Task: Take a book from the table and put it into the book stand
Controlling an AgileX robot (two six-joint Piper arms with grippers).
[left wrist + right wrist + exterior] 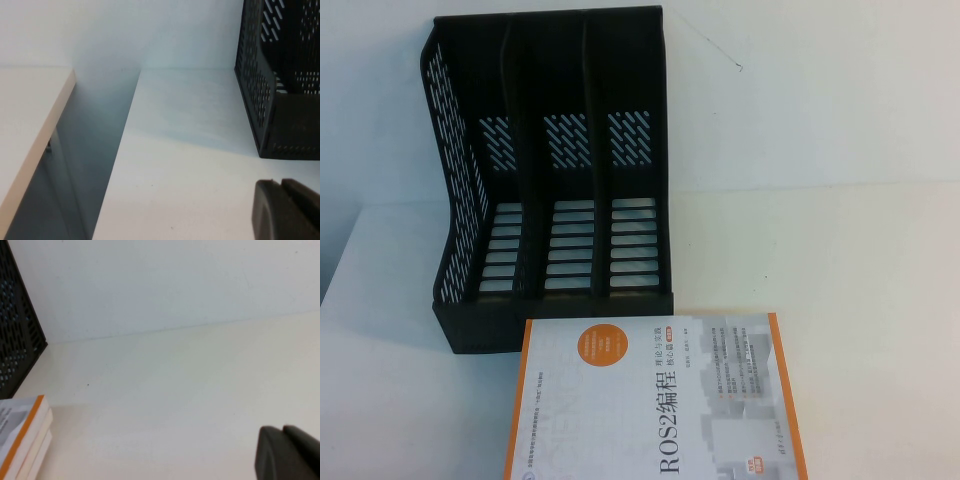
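Black book stand [280, 85] on white table [190, 165]

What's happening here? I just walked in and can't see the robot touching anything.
Nothing is being handled yet. The book lies flat on the table just in front of the black book stand, whose three slots are empty. The left gripper hangs over bare table beside the stand; the right gripper hangs to the book's right. Neither holds anything.

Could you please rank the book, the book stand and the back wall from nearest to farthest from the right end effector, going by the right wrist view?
Right end effector sits low over the table; left end effector is by the stand's outer side.
1. Book, lying flat at the stand's front.
2. Book stand, beyond the book.
3. Back wall, behind the table edge.
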